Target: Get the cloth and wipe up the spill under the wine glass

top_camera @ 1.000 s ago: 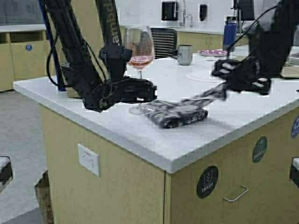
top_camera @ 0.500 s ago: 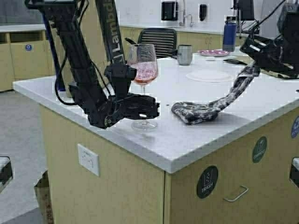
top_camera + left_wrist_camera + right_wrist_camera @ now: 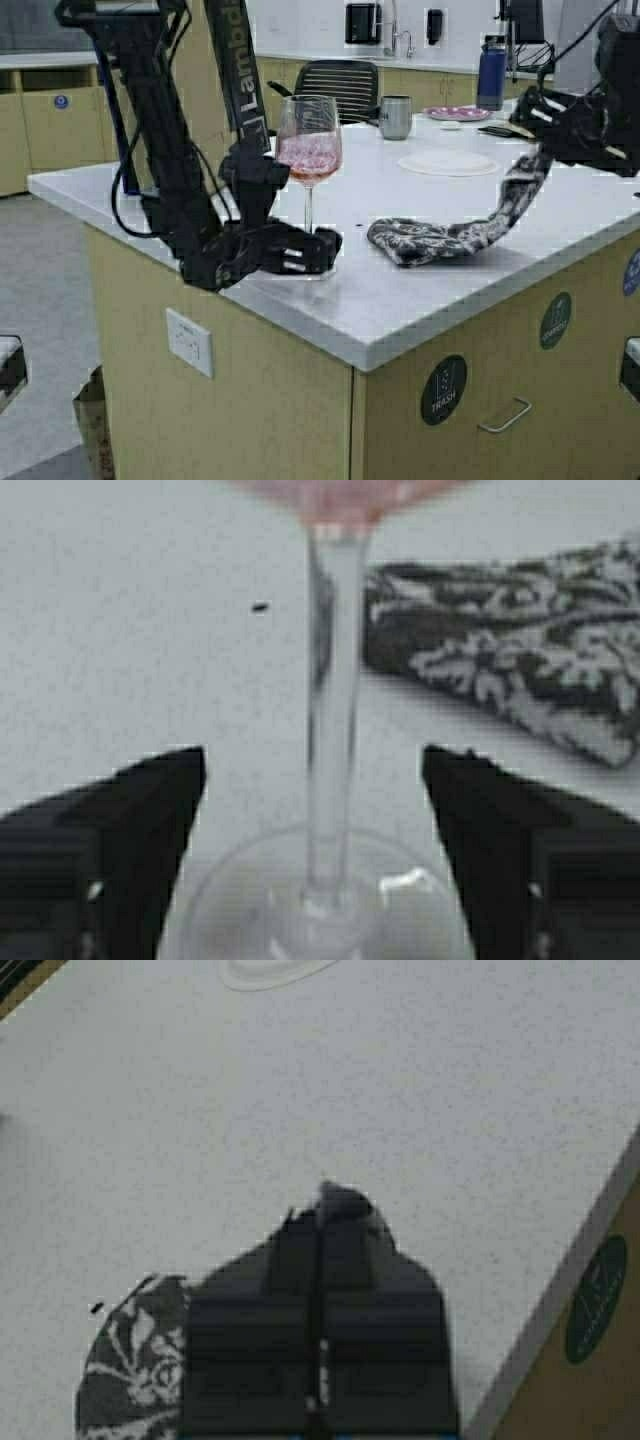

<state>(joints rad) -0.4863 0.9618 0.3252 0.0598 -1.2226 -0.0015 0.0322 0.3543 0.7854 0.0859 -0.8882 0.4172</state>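
While left fingers (image 3: pixel 315 855) spread round one wine glass (image 3: pixel 309 160), right fingers (image 3: pixel 548 150) pinch one cloth (image 3: pixel 440 238)

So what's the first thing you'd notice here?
The tall wine glass with pink liquid, standing near the counter's front edge with the left gripper open around its foot. Beside it, the right gripper holds one end of the flowery cloth up off the counter.

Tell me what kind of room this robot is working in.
Probably an office or lab kitchenette: a white countertop on an island with a trash label, a sink faucet on the back counter, and a steel mug.
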